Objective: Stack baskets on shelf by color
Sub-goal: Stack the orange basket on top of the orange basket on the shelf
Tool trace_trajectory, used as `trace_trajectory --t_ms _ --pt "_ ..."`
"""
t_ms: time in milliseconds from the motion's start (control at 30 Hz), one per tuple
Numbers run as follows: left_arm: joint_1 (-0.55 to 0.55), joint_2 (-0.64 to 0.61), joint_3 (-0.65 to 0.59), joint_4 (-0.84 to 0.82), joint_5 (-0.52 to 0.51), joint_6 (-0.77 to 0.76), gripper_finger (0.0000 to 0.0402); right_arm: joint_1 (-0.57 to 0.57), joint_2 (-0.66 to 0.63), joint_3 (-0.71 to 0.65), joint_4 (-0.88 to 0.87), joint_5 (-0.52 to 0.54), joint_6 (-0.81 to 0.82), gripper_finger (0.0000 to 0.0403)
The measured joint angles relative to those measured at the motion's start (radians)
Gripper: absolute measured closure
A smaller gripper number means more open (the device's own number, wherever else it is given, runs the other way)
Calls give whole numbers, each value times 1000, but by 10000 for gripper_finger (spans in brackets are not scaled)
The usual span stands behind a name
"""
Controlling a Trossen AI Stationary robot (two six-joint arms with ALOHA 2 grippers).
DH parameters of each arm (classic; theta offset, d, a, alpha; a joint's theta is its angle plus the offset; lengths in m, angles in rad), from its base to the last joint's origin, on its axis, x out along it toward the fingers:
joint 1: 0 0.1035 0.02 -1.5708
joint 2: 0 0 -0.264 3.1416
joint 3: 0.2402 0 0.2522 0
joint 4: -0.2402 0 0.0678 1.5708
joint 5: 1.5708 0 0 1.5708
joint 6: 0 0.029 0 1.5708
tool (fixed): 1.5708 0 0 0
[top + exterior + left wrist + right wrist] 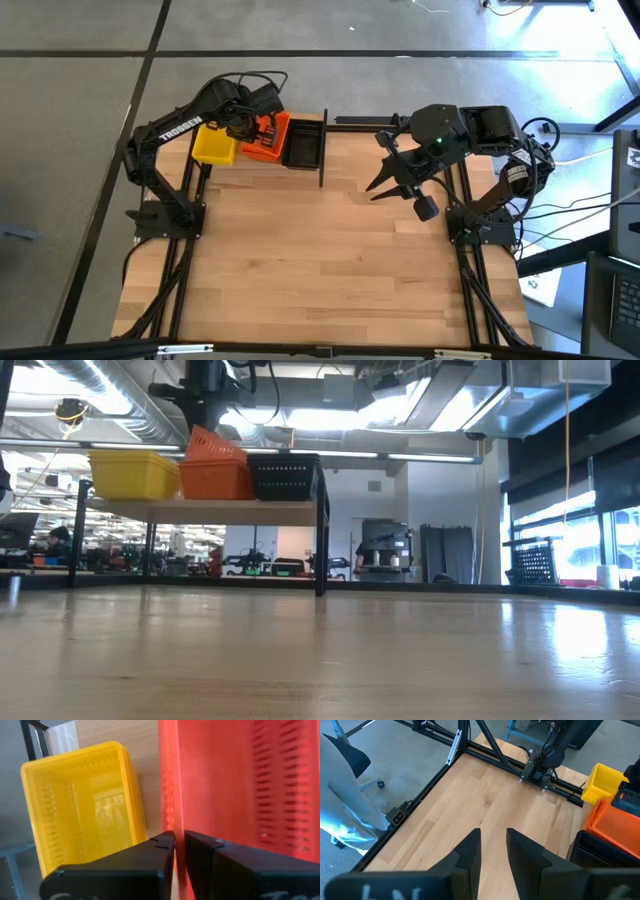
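Task looks nearly complete. The shelf (200, 510) carries three piles side by side: yellow baskets (133, 474), orange baskets (216, 478), black baskets (284, 476); the count within each pile cannot be read. The top orange basket (212, 443) sits tilted, its wall pinched by the left gripper (179, 845). The right gripper (493, 845) hangs over the table (330, 260), fingers apart, holding nothing.

Bright even light, ceiling lamps (300, 405) flaring in low view, window glare right, left wrist view blurred
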Motion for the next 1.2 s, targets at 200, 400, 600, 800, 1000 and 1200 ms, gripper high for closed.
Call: trace_trajectory --t_ms 200,400,600,800,1000,1200 --pt "7 1 0 4 6 6 348 0 0 0 0 0 0 312" --pt "2 -41 11 4 5 28 345 0 -4 0 0 0 -3 312" --pt "-18 -66 11 17 3 29 344 0 -8 0 0 0 4 312" --pt "-50 -64 11 72 -35 101 344 0 -8 0 0 0 4 312" --pt "-51 -53 10 72 -54 154 363 0 -8 0 0 0 5 312" --pt "-50 -54 10 71 -89 154 397 0 -8 0 0 0 19 312"
